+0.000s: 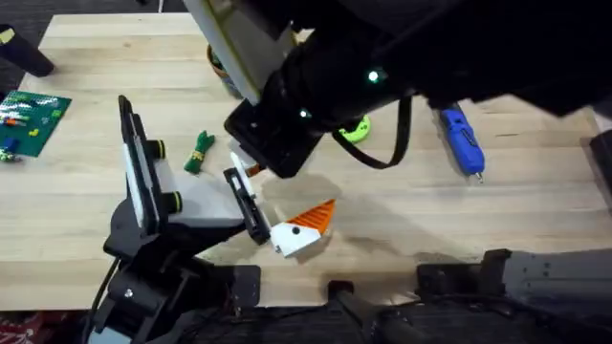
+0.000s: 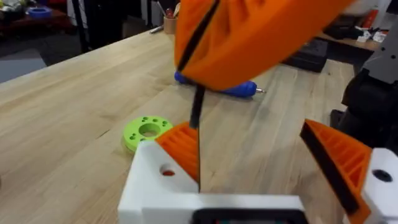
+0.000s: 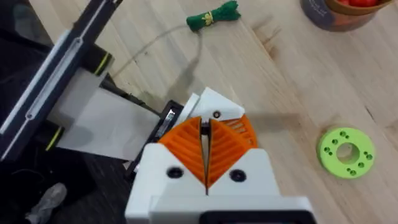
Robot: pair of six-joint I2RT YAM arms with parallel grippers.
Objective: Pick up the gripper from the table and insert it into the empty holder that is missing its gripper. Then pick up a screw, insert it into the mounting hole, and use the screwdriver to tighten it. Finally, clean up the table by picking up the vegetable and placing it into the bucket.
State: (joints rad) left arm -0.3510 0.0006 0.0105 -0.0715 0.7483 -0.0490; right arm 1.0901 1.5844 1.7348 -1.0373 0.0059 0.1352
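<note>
My left gripper (image 2: 245, 134) lies open low over the table, showing in the overhead view as a white mount (image 1: 287, 239) with an orange ribbed finger (image 1: 316, 218). One white mount (image 2: 155, 180) has a small mounting hole (image 2: 166, 169) and an orange gripper finger (image 2: 179, 144) seated behind it. My right gripper (image 3: 205, 134) hangs right over that mount (image 3: 214, 106), shut on a thin black rod (image 2: 198, 124) that points down onto it. The blue screwdriver (image 1: 462, 141) lies on the table to the right. The green vegetable (image 1: 199, 151) lies left of centre. The bucket (image 3: 336, 12) stands further back.
A lime-green ring (image 1: 356, 129) lies near the table's middle. A green circuit board (image 1: 29, 119) sits at the far left edge. The right arm (image 1: 316, 86) reaches across the middle, large and dark, and hides much of the table behind it.
</note>
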